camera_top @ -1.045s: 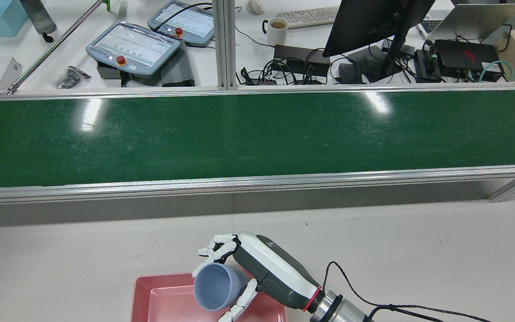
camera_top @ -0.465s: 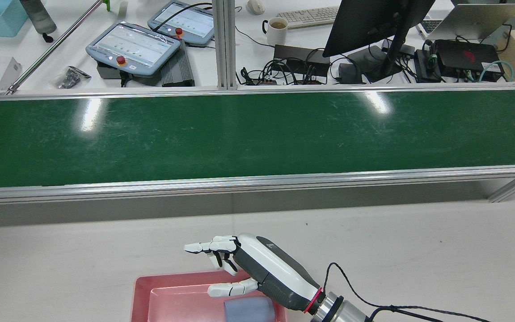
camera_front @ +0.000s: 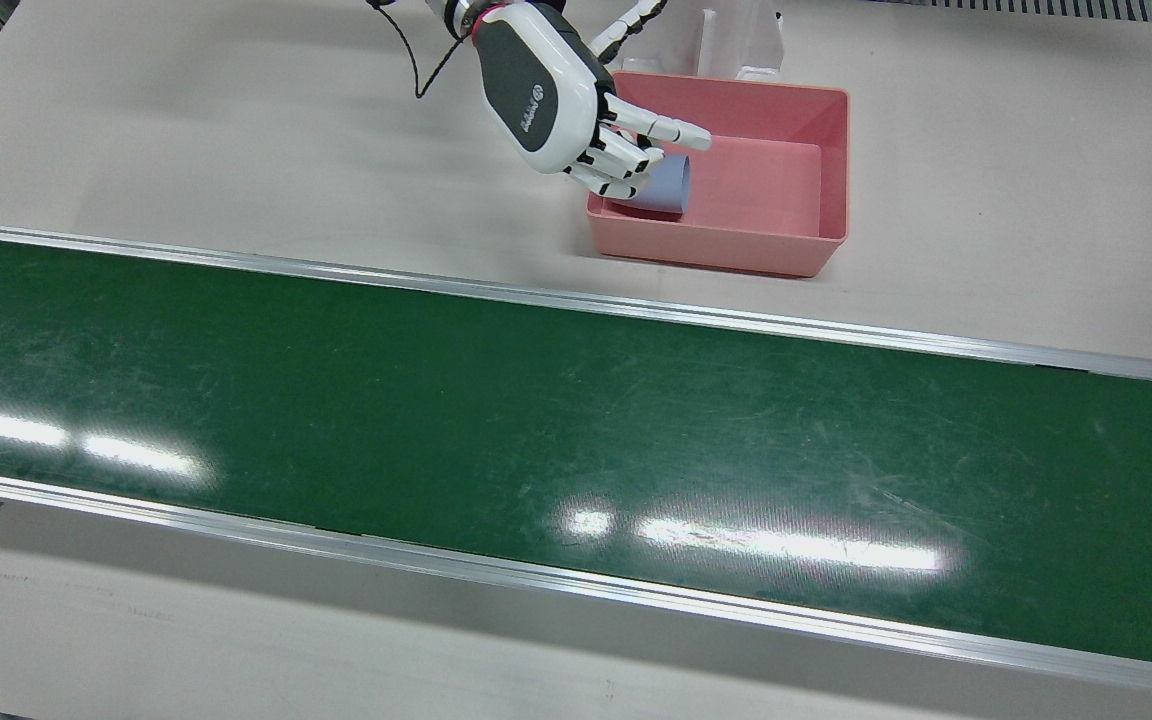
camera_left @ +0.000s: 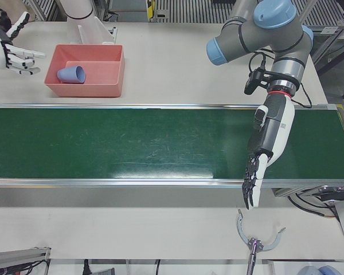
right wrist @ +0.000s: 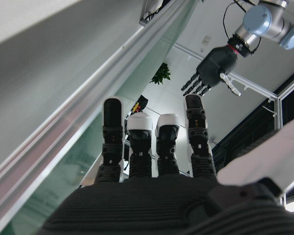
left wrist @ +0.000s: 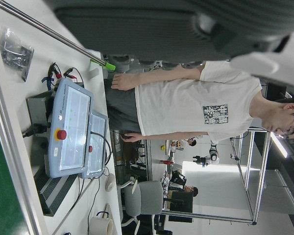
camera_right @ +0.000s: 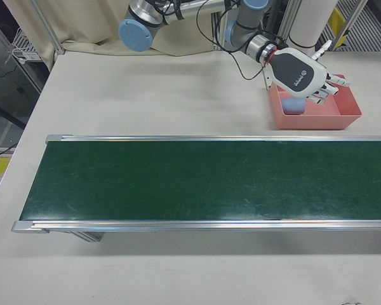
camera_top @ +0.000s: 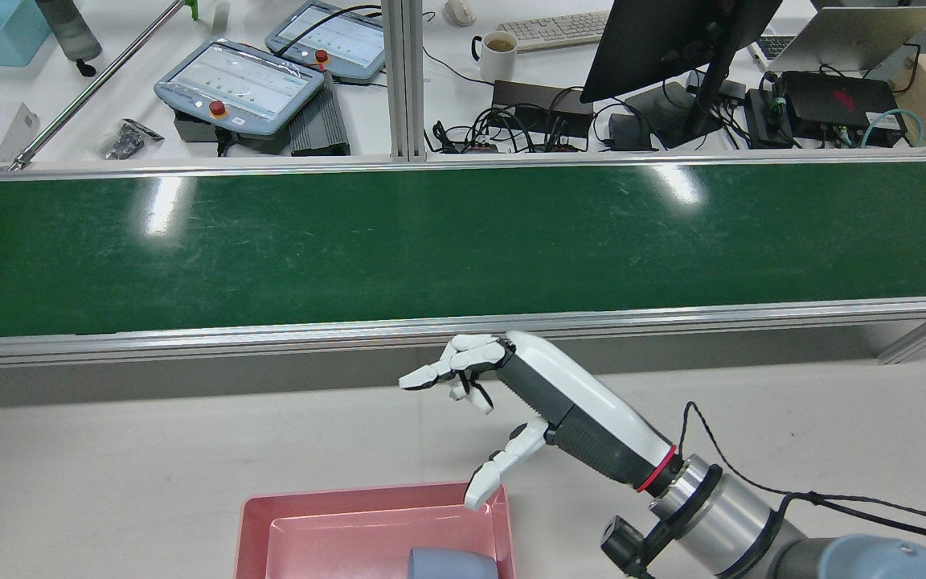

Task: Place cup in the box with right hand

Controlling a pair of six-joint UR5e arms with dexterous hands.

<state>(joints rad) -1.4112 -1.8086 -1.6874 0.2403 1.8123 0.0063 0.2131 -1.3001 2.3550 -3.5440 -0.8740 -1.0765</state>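
One cup (camera_left: 71, 74) lies sideways in the box (camera_left: 116, 71), near the bench's robot-side edge. Right hand (camera_top: 527, 402) hovers above, fingers spread, empty. Left-front and right hand views show the left hand (camera_left: 268, 137), extended, empty.

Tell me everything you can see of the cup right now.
The cup is a plain pale blue-grey tumbler, plastic by its look, with no handle showing. It lies on its side on the floor of the pink box, close to the wall on the right arm's side. The right hand, open, is above that wall, and nothing grips the cup.
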